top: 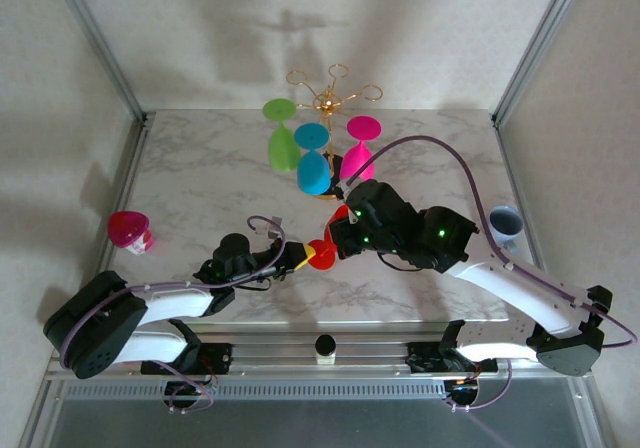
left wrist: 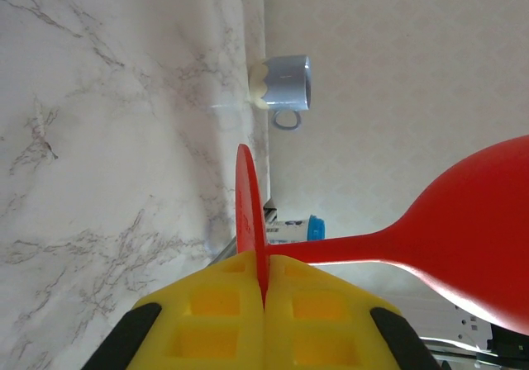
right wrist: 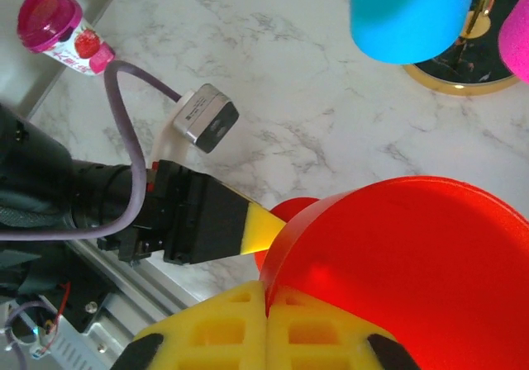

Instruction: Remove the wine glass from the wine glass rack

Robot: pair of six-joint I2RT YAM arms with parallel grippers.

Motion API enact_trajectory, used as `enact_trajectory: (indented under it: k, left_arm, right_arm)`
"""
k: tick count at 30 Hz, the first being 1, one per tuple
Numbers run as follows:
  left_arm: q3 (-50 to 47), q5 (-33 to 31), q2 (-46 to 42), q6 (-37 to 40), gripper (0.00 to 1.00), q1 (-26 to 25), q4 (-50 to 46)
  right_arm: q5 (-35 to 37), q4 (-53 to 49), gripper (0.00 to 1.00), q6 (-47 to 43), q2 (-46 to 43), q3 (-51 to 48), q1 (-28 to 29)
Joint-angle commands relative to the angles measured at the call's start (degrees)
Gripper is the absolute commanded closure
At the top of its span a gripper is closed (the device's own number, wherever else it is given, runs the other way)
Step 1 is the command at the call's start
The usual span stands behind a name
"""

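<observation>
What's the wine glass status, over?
Left gripper shut on foot of red plastic wine glass; right gripper shut on its bowl rim. Glass off gold wire rack. Green glass, blue glass, pink glass hang there; nothing blocking.

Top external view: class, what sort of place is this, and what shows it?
Likely a robot lab test cell: a marble-patterned table boxed in by metal frame posts and plain panels, with robot arms, left and right, mounted at its near edge.

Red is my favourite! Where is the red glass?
Top view: the red glass is mid-table, nearer than the gold rack, held by the left tool and right tool.
</observation>
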Motion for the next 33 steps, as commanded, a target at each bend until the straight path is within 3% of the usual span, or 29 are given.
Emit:
enact_trajectory:
  k: [1, 5, 7, 16, 19, 21, 23, 29, 33]
  left_arm:
    - [0.9, -0.4, -1.0, 0.4, 1.0, -0.3, 1.5]
    - [1.4, -1.4, -2.1, 1.2, 1.0, -0.3, -0.7]
    - [1.8, -1.8, -2.6, 1.7, 0.92, -0.3, -2.1]
    - [2.0, -3.1, -4.3, 2.8, 0.83, -0.2, -5.0]
    - [2.1, -3.5, -4.6, 3.0, 0.68, -0.1, -6.5]
    - [2.3, -4.0, -5.3, 3.6, 0.65, -0.1, -8.3]
    - [3.1, -5.1, -6.8, 5.2, 0.59, 0.0, -12.8]
    - [8.9, -12.8, -13.6, 15.1, 0.57, 0.0, -33.2]
    - [11.2, -18.2, -17.5, 19.2, 0.57, 0.0, -41.6]
  right_arm:
    - [0.7, 0.6, 1.0, 0.3, -0.4, -0.7, -0.5]
    - [0.9, 0.9, 1.0, 0.6, -1.0, -1.1, -0.5]
    - [1.0, 0.9, 1.0, 0.6, -1.3, -1.3, -0.5]
    - [3.5, 0.5, 1.0, 1.0, -2.8, -2.1, -0.5]
    - [4.7, -0.4, 1.0, 1.1, -2.9, -2.2, -0.5]
    - [6.2, -1.6, 1.0, 1.1, -2.8, -1.9, -0.5]
    - [7.3, -3.1, 1.0, 1.1, -2.6, -1.6, -0.9]
    - [7.3, -3.5, 1.0, 1.9, -3.2, -4.3, -4.7]
    - [5.7, -2.3, 1.0, 1.6, -3.6, -7.0, -8.4]
